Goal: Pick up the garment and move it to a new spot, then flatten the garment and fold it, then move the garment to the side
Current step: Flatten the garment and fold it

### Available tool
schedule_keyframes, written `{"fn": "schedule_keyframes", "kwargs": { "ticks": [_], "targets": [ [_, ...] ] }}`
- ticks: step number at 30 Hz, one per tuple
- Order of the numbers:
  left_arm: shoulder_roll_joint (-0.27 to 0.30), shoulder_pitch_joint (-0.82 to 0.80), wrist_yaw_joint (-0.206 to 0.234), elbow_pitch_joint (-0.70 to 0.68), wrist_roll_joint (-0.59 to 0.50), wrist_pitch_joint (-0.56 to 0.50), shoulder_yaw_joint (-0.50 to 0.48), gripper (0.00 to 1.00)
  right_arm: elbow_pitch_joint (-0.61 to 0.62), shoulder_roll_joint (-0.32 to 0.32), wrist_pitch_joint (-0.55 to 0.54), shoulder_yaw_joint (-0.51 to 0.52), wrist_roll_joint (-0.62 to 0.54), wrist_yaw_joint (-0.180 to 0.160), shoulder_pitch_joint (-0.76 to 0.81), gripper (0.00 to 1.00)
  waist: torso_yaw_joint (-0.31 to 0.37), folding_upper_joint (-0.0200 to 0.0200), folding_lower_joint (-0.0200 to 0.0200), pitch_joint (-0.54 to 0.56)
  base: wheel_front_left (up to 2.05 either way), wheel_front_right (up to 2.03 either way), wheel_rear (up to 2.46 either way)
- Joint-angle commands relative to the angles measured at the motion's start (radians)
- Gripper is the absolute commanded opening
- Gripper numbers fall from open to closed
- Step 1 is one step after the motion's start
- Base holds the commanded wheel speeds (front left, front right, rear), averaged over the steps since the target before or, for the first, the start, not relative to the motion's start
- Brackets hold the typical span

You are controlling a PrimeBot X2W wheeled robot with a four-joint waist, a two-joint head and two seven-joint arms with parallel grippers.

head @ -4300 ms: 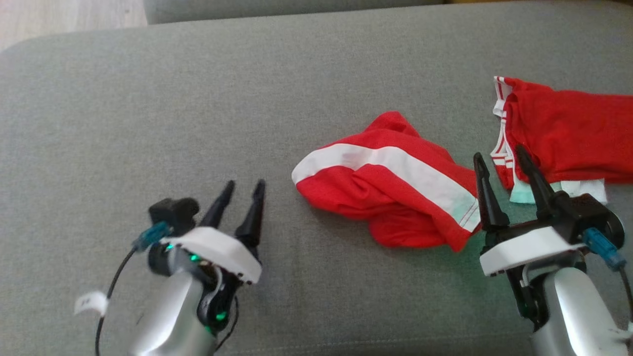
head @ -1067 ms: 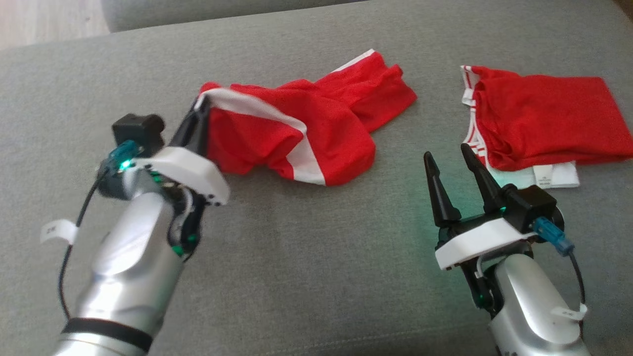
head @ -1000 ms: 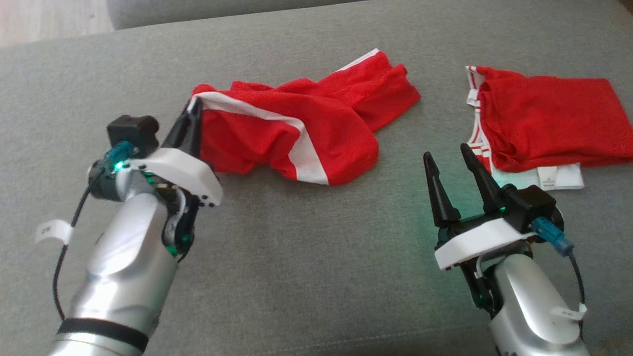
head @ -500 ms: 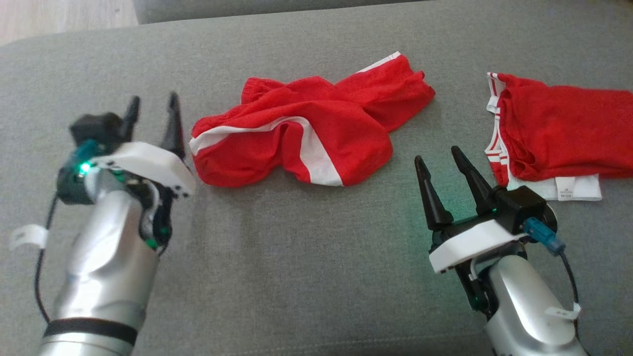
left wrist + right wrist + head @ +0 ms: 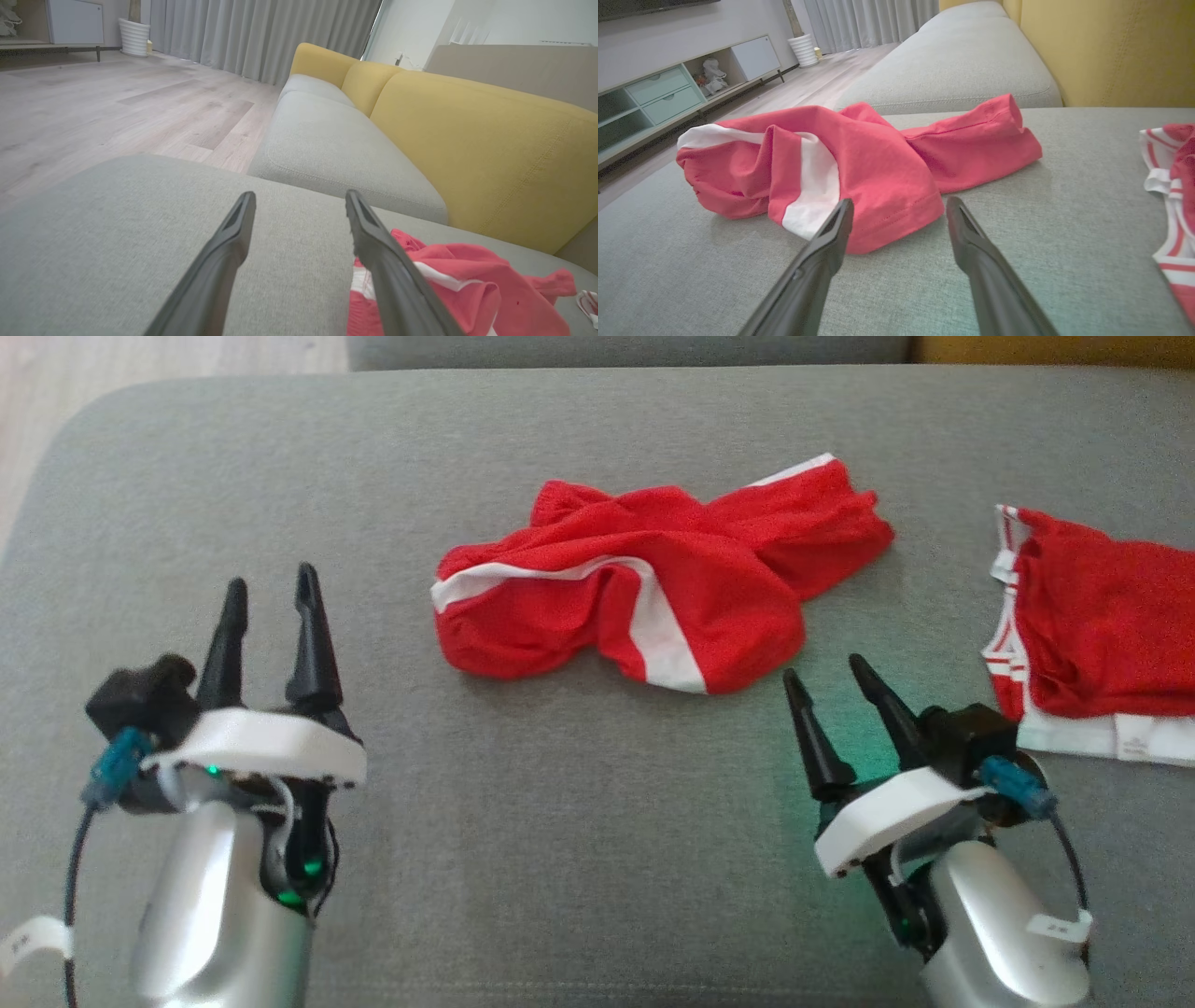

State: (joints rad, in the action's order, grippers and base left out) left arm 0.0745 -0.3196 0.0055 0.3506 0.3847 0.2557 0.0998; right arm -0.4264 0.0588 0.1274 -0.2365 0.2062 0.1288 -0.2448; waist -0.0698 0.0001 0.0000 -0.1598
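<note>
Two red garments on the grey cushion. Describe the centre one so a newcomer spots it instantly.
On the grey seat cushion, look to the middle. The crumpled red garment there is a loose heap crossed by one broad white stripe; the other red garment at the right edge lies flatter, with thin striped trim.

The red garment was soft, matt cloth with a fine mesh-like knit and a white stripe; the sofa seat was grey, coarsely woven fabric. The left pincer and right pincer were matt dark plastic with glossy silver forearms, and the floor was pale, smooth wood.
</note>
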Motion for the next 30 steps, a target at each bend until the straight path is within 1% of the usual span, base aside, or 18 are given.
{"fn": "schedule_keyframes", "kwargs": {
  "ticks": [1,5,9,14,19,20,21,25,30],
  "targets": [
    [0.012,-0.022,-0.006,-0.047,-0.011,0.006,-0.037,1.00,0.026,-0.009,0.000,-0.006,0.005,0.002,-0.020,1.00,-0.022,-0.0001,0.0000,-0.003,0.00,0.00,0.00],
    [-0.010,0.010,-0.026,-0.063,-0.017,0.006,-0.028,1.00,-0.011,-0.009,-0.021,0.045,0.002,0.002,-0.047,1.00,-0.054,-0.0001,0.0000,-0.010,0.00,0.00,0.00],
    [-0.020,0.020,-0.035,-0.056,-0.013,0.006,-0.019,1.00,-0.069,-0.008,-0.048,0.065,-0.002,0.002,-0.093,1.00,-0.076,-0.0001,0.0000,-0.022,0.00,0.00,0.00],
    [-0.023,0.021,-0.036,-0.049,-0.004,0.006,-0.007,1.00,-0.157,0.002,-0.080,0.077,0.006,0.002,-0.155,1.00,-0.098,-0.0001,0.0000,-0.043,0.00,0.00,0.00],
    [-0.024,0.015,-0.024,-0.046,0.017,0.006,0.005,1.00,-0.235,0.012,-0.088,0.078,0.029,0.002,-0.203,1.00,-0.112,-0.0001,0.0000,-0.058,0.00,0.00,0.00],
    [-0.024,0.014,-0.022,-0.046,0.018,0.006,0.007,1.00,-0.246,0.012,-0.088,0.074,0.035,0.002,-0.210,0.58,-0.113,-0.0001,0.0000,-0.060,0.00,0.00,0.00],
    [-0.024,0.013,-0.021,-0.045,0.020,0.006,0.008,1.00,-0.256,0.014,-0.085,0.069,0.040,0.002,-0.217,0.00,-0.113,-0.0001,0.0000,-0.062,0.00,0.00,0.00],
    [-0.024,0.011,-0.015,-0.043,0.024,0.006,0.008,1.00,-0.271,0.025,-0.052,0.046,0.052,0.002,-0.236,0.00,-0.109,-0.0001,0.0000,-0.063,0.00,0.00,0.00],
    [-0.024,0.016,-0.009,-0.040,0.027,0.006,0.010,1.00,-0.254,0.053,-0.010,0.022,0.044,0.002,-0.244,0.00,-0.092,-0.0001,0.0000,-0.045,0.00,0.00,0.00]
  ]
}}
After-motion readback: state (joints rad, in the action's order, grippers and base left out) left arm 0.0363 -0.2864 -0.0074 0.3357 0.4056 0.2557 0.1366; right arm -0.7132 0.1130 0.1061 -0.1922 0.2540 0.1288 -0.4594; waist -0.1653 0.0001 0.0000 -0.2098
